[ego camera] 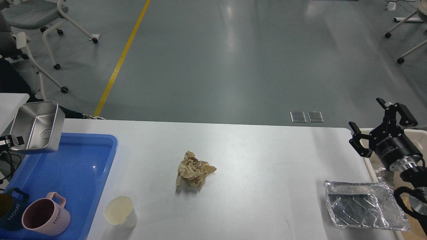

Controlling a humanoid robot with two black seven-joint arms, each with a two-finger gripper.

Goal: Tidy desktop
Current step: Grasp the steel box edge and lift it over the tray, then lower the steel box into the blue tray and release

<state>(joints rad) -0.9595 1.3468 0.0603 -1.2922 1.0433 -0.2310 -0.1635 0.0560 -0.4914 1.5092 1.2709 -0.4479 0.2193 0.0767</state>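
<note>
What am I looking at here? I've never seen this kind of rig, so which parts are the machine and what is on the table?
This single picture comes from the robot's own head, looking down. Its left gripper, at the left edge, is shut on a shiny rectangular metal tin held above the blue plastic tray. The right gripper, black, is open and empty. On the white desktop lie a crumpled brown paper ball, a cream paper cup and a crinkled foil food tray. A pink mug sits in the blue tray.
</note>
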